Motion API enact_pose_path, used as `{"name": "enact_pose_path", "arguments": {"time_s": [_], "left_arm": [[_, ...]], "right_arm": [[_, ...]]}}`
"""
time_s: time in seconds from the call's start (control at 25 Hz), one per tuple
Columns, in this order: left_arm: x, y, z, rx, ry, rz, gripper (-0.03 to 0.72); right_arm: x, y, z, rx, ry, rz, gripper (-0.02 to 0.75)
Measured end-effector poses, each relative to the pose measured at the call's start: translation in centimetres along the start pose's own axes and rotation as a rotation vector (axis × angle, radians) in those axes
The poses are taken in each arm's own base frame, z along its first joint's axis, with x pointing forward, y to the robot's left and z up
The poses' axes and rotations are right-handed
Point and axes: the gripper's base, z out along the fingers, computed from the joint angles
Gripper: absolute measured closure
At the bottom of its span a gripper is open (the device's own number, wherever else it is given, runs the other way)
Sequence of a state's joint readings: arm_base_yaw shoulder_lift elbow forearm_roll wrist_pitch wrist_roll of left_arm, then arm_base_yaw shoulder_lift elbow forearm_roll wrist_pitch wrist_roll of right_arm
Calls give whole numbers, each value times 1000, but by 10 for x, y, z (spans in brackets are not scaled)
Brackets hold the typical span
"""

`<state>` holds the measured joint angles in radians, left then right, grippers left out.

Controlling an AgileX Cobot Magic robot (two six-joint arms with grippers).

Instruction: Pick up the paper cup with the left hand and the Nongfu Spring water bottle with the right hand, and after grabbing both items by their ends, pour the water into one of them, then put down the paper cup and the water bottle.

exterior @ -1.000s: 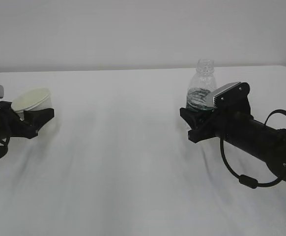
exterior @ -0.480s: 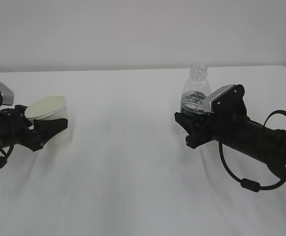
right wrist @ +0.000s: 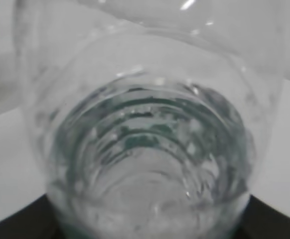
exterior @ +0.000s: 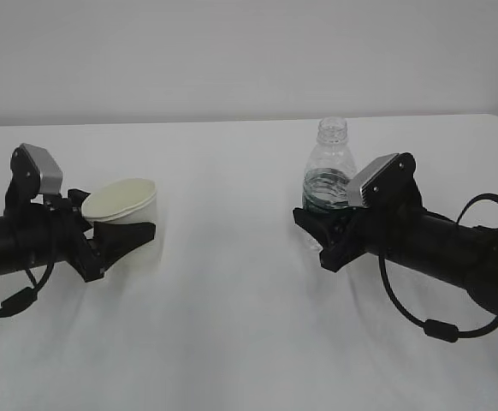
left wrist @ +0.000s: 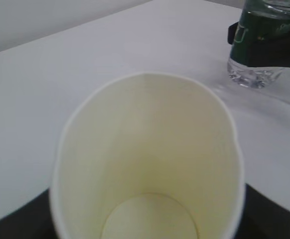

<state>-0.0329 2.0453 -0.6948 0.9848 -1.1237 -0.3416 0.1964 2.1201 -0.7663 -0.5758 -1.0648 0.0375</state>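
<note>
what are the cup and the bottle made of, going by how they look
The cup: likely paper, matte white outside, pale cream inside, with a thin rolled rim and a faint side seam. The bottle: apparently thin clear plastic, glossy, see-through, with ribbed walls and a dark green label band.

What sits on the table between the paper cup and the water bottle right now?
Nothing: in the exterior view, the stretch of white table between the paper cup and the water bottle is bare.

left gripper (exterior: 121, 240): low, reaching rightward, jaws clamped | right gripper (exterior: 317, 235): low, reaching leftward, jaws clamped
</note>
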Motion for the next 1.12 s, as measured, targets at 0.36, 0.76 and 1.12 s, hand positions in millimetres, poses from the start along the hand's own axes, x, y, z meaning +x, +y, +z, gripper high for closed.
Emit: {"name": "enact_pose_path", "arguments": {"time_s": [0.36, 0.76, 1.12], "left_arm": [[-18, -30, 16, 112, -23, 71, 219], [-25, -80, 39, 276, -26, 122, 220], [-24, -110, 50, 367, -2, 142, 221]], "right_arm": [[0, 5, 0, -59, 3, -15, 316], [-2, 11, -1, -119, -18, -37, 316], [-3, 15, -1, -167, -32, -44, 316]]}}
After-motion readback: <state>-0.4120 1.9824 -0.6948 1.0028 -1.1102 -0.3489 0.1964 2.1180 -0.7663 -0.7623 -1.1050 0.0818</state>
